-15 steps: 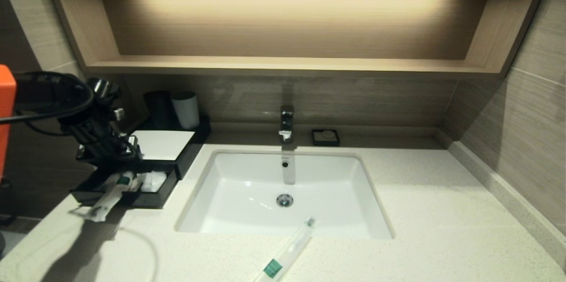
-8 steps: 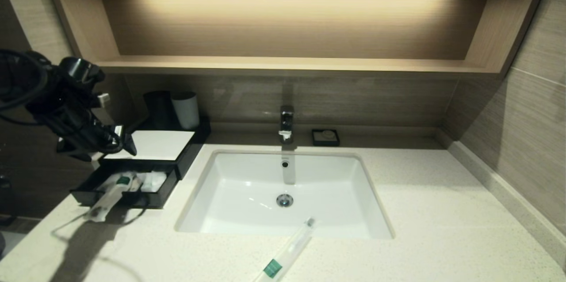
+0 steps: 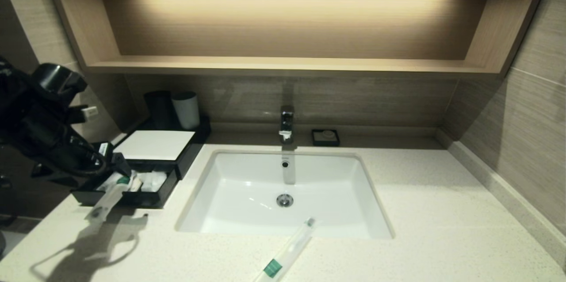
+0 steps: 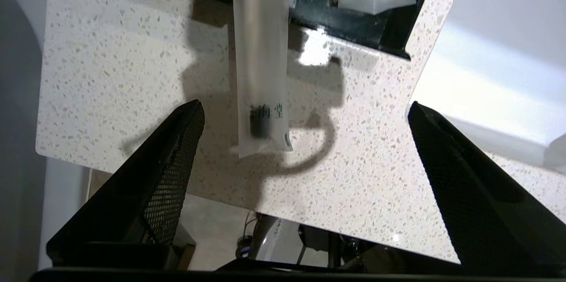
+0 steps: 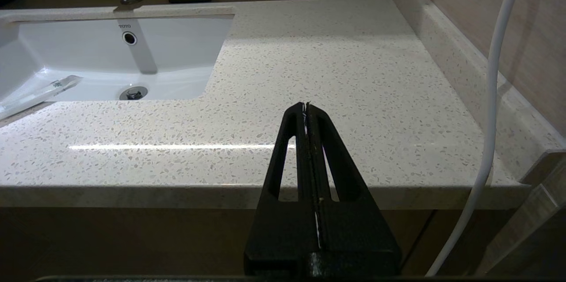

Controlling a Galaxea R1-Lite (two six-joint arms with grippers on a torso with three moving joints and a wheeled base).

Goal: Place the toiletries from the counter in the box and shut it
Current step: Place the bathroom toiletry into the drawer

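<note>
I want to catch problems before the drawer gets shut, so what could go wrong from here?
1. The sleeved item with the dark tip sticks out of the box over its front wall onto the counter; pushing the drawer in now could jam or crush it.
2. The green-banded toiletry overhangs the sink and could slide in if nudged.
3. The left gripper, open, hovers close to the protruding sleeve and might knock it out.
</note>
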